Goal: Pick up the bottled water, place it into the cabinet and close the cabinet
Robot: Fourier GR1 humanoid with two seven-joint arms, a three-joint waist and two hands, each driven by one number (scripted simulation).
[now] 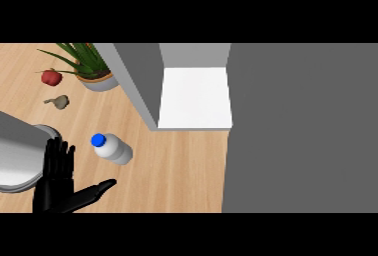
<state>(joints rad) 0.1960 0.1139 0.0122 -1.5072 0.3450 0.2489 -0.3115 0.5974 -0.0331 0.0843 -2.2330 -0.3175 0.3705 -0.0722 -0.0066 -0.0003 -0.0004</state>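
The bottled water [114, 149], white with a blue cap, stands on the wooden counter [177, 170], left of the middle. My left hand [57, 187] is open at the lower left, fingers straight and pointing up, thumb out toward the right. It is just left of and below the bottle, not touching it. The cabinet [195, 97] stands open at the top middle, showing a white shelf between grey walls. Its big grey door [303, 130] fills the right side. My right hand does not show.
A grey metal pot [18, 157] sits at the left edge, partly behind my left hand. A potted plant [94, 67], a red fruit [51, 77] and a small beige item [58, 101] lie at the back left.
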